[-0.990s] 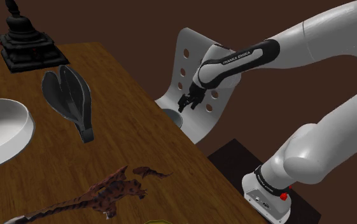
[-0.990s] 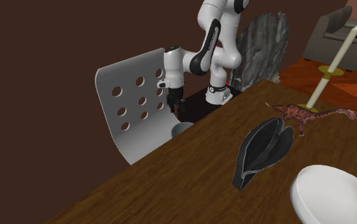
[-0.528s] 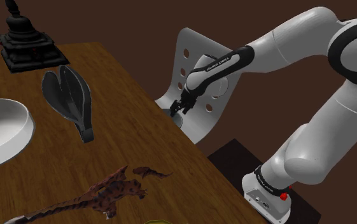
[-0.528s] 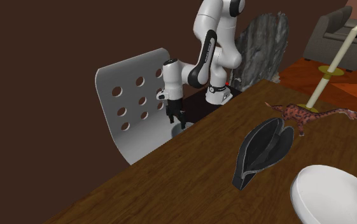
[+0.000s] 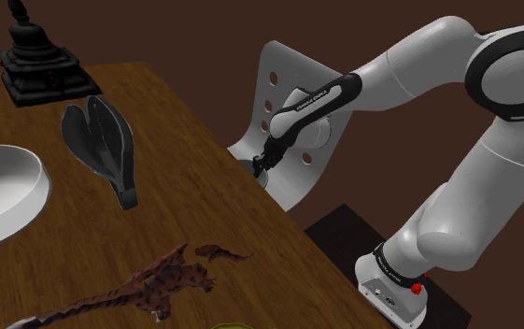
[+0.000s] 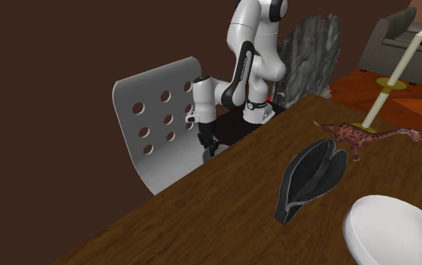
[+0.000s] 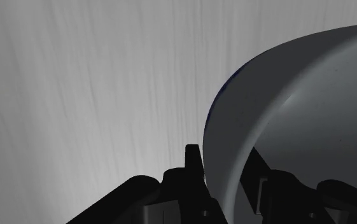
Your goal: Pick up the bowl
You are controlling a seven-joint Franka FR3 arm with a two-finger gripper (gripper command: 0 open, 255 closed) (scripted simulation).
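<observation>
The black gripper (image 5: 262, 166) stood astride the small grey bowl's (image 7: 285, 114) rim, at the shoulder view's centre.
Its fingers (image 7: 193, 167) were apart; they needed to close squarely on the wall, then lift level.

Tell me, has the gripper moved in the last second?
Yes. Against the chair back's holes, the gripper has come down and toward the shoulder view's left, reaching the bowl on the seat.
</observation>
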